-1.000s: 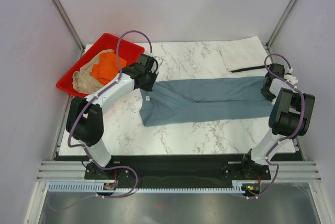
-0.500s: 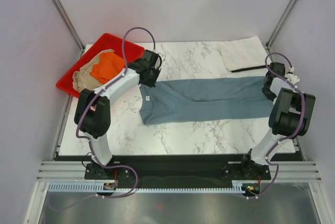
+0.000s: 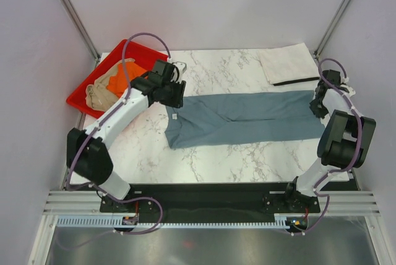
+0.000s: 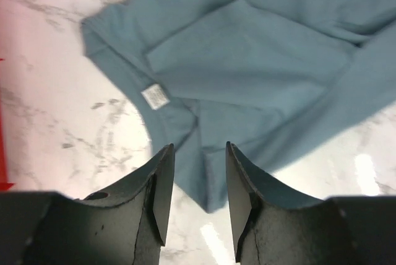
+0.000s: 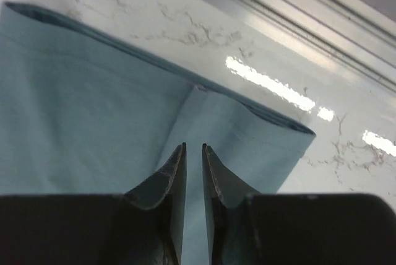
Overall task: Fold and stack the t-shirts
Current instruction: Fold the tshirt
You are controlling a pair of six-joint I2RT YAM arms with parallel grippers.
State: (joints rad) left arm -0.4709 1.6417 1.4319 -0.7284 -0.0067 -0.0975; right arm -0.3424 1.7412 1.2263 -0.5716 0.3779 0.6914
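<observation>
A slate blue-grey t-shirt (image 3: 247,119) lies on the marble table as a long folded band, collar end to the left. My left gripper (image 3: 175,96) hovers well above that collar end. In the left wrist view it (image 4: 198,146) stands open with nothing between the fingers, and the collar label (image 4: 154,96) shows beneath. My right gripper (image 3: 317,106) is over the hem end at the right. Its jaws (image 5: 193,146) stand a narrow gap apart, with the flat cloth (image 5: 93,91) beneath them. An orange t-shirt (image 3: 117,81) and a tan one (image 3: 99,96) lie crumpled in the tray. An off-white t-shirt (image 3: 288,62) lies folded at the back right.
The red plastic tray (image 3: 133,46) sits at the table's back left corner, close behind my left arm. A dark strip (image 3: 297,82) lies along the near edge of the off-white t-shirt. A metal rail (image 5: 297,5) borders the table's right edge.
Both grippers were shut over the blue-grey t-shirt's ends and have opened. The left one opened and drew back towards the tray; the right one parted slightly. The t-shirt stays flat.
</observation>
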